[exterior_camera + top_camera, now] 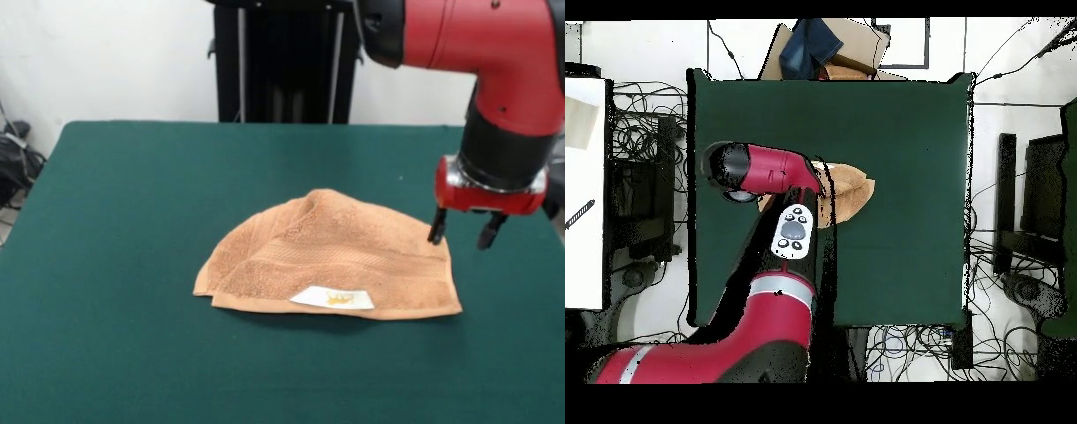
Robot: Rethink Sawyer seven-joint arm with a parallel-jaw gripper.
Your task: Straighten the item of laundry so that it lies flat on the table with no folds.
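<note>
The item of laundry [335, 252], an orange-tan towel, lies folded over into a rough half-dome shape on the green table [132, 221], right of centre. Its white label with a yellow mark [332, 298] faces up at the front edge. My gripper [463, 234] hangs at the towel's right end, open, with nothing between its fingers. The left fingertip [437, 233] is at the towel's upper right edge and the other is over bare felt. In the overhead view my arm covers the gripper, and only part of the towel [853, 190] shows on the table [905, 130].
A cardboard box with blue cloth [823, 48] sits beyond the table's far edge in the overhead view. Cables and black stands [1020, 200] surround the table. A white surface [585, 190] lies at the left.
</note>
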